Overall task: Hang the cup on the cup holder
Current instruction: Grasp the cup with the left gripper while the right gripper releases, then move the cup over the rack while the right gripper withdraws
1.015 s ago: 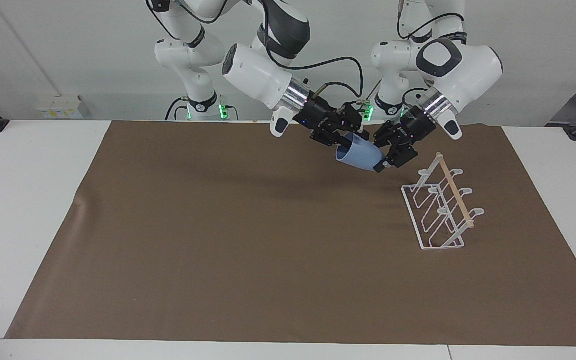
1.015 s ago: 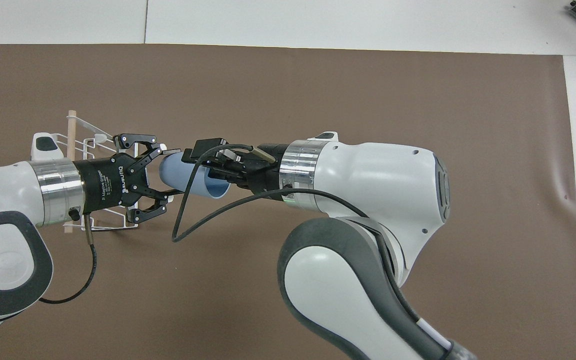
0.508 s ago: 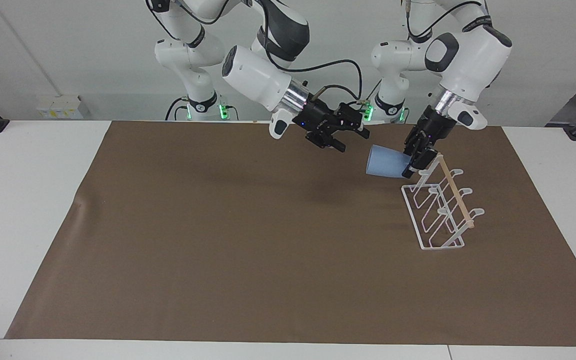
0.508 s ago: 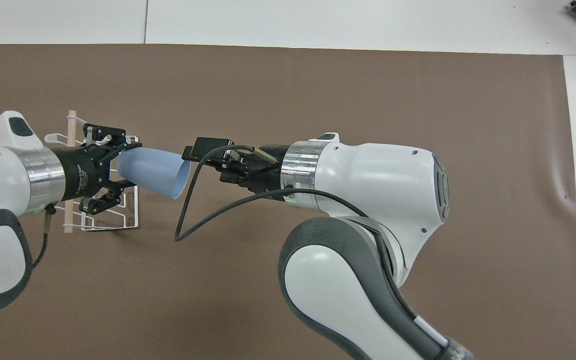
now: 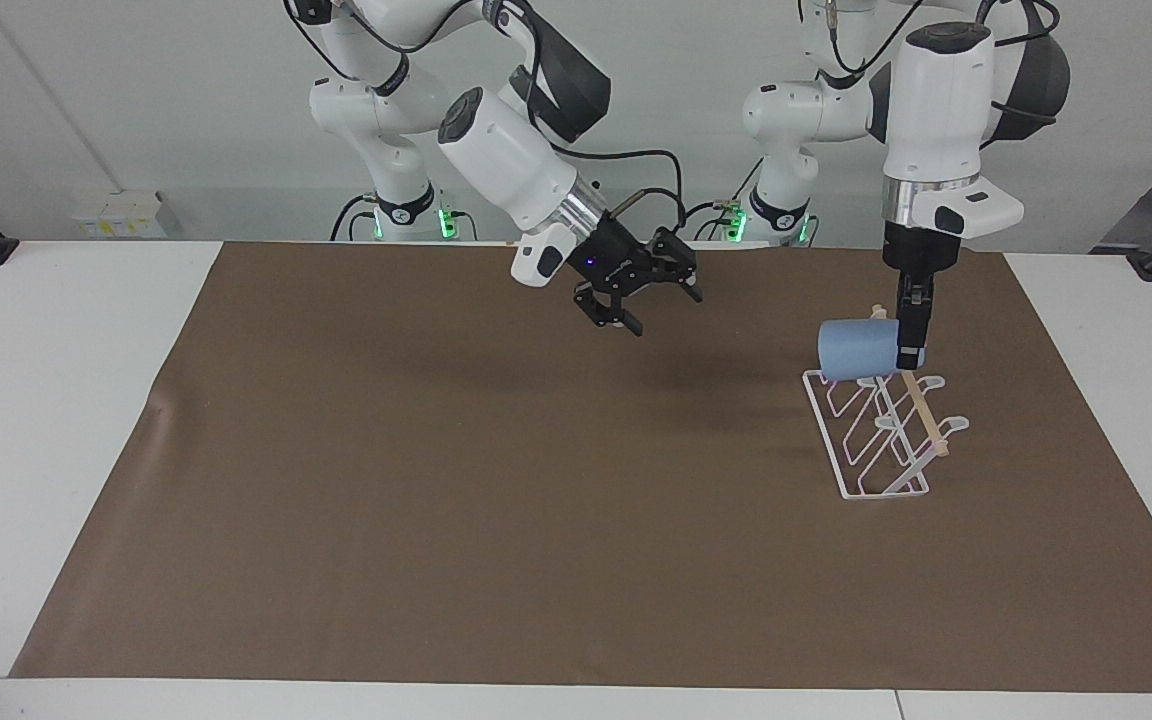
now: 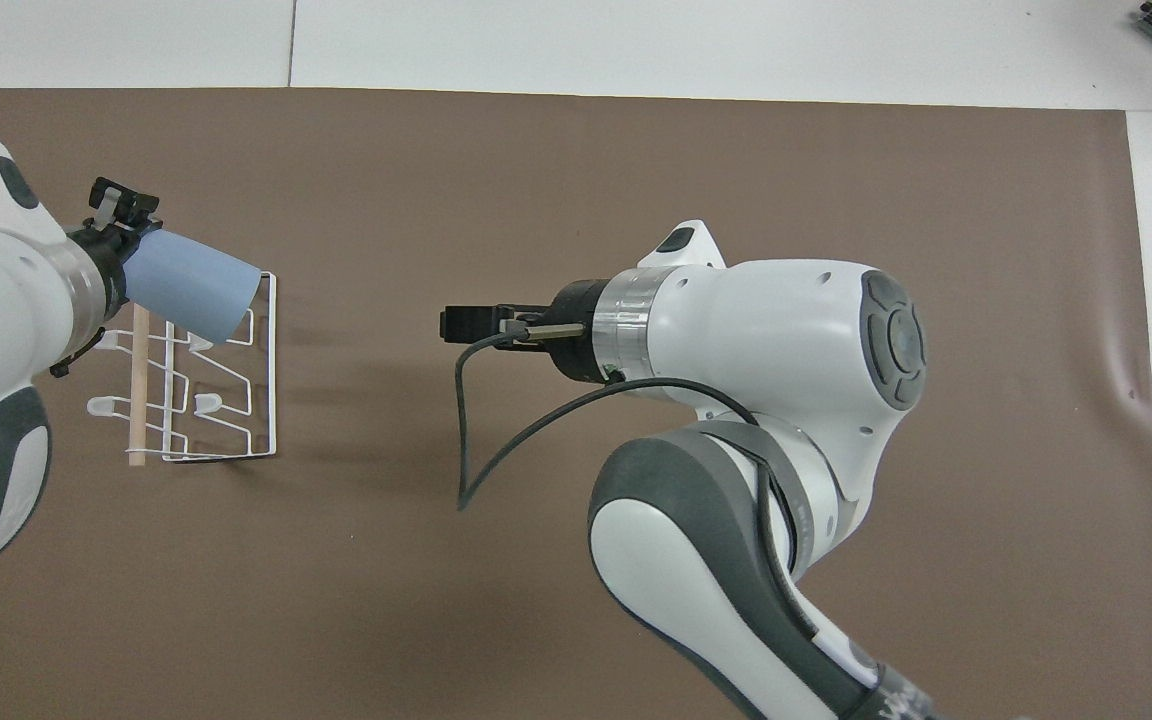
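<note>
The light blue cup (image 5: 854, 350) lies on its side in the air, over the cup holder (image 5: 924, 415). Its mouth points toward the right arm's end of the table. My left gripper (image 5: 910, 345) slants down and is shut on the cup's closed end. In the overhead view the cup (image 6: 194, 285) covers one corner of the white wire cup holder (image 6: 139, 390), with the left gripper (image 6: 128, 248) at its base. My right gripper (image 5: 654, 300) hangs open over the mat's middle with nothing in it; it also shows in the overhead view (image 6: 456, 322).
A brown mat (image 5: 436, 500) covers most of the white table (image 5: 56, 400). The cup holder stands on the mat toward the left arm's end. A black cable (image 6: 496, 440) loops below the right wrist.
The right gripper let go of the cup, opened and drew back toward the mat's middle. The left arm carried the cup over the cup holder, its wrist turning to point down.
</note>
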### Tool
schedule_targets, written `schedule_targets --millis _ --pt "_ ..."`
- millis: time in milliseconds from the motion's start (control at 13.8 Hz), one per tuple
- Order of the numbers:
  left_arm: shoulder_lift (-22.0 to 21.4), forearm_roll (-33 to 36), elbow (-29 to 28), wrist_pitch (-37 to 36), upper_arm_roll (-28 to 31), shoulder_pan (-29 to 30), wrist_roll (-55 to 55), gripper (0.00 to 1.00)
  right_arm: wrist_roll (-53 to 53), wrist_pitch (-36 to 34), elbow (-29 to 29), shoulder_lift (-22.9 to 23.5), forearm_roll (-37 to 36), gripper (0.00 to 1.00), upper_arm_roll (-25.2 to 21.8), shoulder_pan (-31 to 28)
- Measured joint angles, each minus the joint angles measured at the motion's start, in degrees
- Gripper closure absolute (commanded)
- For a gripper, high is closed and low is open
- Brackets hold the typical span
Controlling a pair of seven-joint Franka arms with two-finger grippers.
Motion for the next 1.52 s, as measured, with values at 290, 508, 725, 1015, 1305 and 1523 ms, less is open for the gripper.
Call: schedule_targets --millis 290,508,725,1015,1305,1523 --pt "1.9 12.7 0.1 3.0 0.3 1.2 -0.8 1.0 -13.4 -6.6 0.1 -0.7 -7.7 0.0 0.0 -5.3" --pt "5.3 25.1 0.3 3.7 0.0 1.5 -7.9 1.0 -18.1 -14.3 0.7 -3.2 -13.3 0.0 -0.1 -8.9" --pt "7.4 28.7 0.8 3.5 -0.5 1.0 -10.7 1.0 -20.7 -22.1 1.1 -7.4 -14.2 0.0 -0.1 -11.9" --pt "7.3 29.9 1.0 0.7 -0.7 -1.7 -11.3 1.0 -18.1 -30.3 1.4 -14.4 -20.1 0.0 -0.4 -14.1" --pt "7.5 34.1 1.0 -0.2 -0.7 -2.3 -11.6 1.0 -10.2 -40.2 1.3 -19.9 -24.9 0.0 -0.9 -20.4" --pt "7.9 34.9 0.5 -0.3 -0.7 -2.3 -12.1 1.0 -10.9 -42.9 0.5 -20.5 -27.4 0.0 -4.9 -23.8"
